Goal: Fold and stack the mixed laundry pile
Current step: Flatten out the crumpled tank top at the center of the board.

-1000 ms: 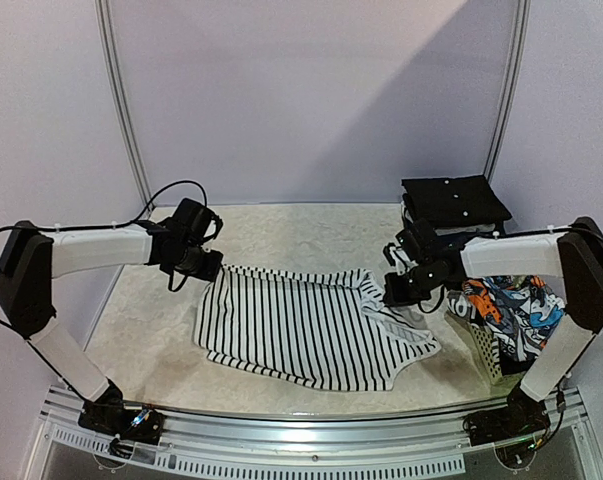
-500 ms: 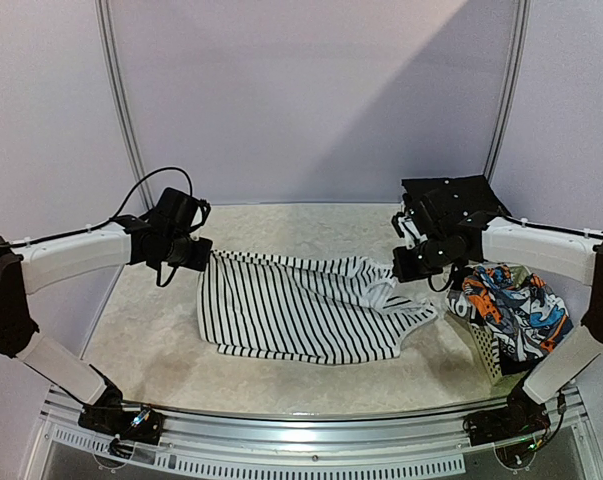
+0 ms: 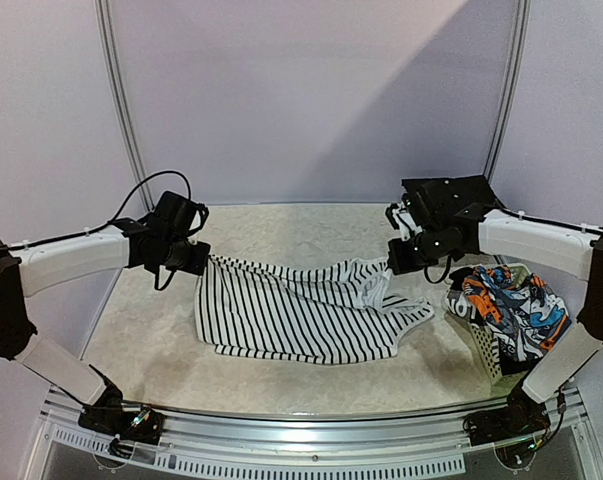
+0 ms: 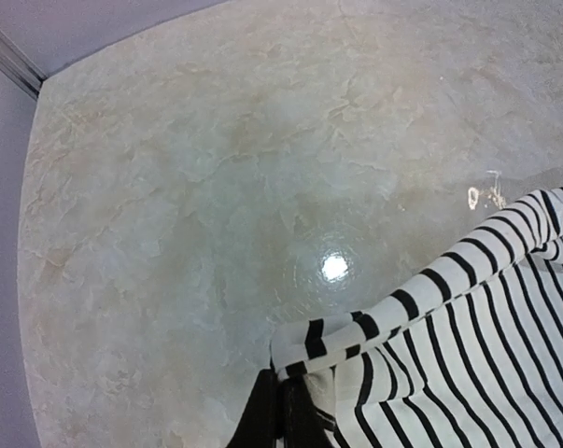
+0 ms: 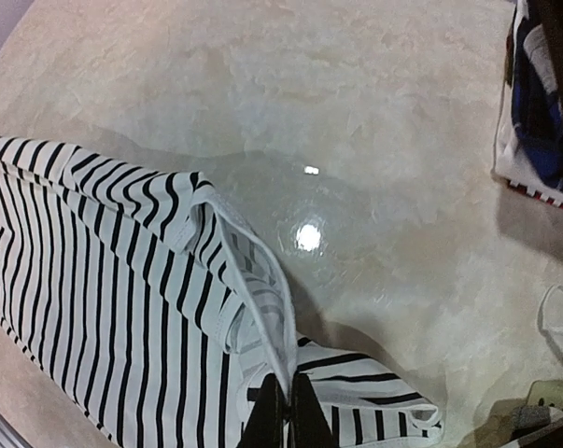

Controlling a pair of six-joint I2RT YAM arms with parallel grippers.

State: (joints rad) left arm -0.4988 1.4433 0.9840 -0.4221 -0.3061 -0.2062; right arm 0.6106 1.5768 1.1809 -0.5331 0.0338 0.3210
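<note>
The left gripper (image 3: 205, 258) is pinched tight on one upper corner of the striped garment (image 3: 301, 315), only a narrow fold of hem caught between its closed fingertips (image 4: 295, 415). From that hand the white cloth with thin black stripes sags away to the right, its top edge lifted and its lower half lying below both hands on the marble-look table (image 3: 281, 228). At the far end the right gripper (image 3: 393, 265) is likewise clamped on the garment, holding it by a thin white-bound edge near a strap. Just behind that hand sits a black folded stack (image 3: 453, 200); just to the hand's right, a printed garment (image 3: 511, 305) fills a white lattice basket (image 3: 478, 345). Both holds look slight: a pull that tightens the cloth could slide the hem out of either pinch, and the trailing half may drag and bunch, spoiling the fold. A swing backward by the right hand risks nudging the black stack
</note>
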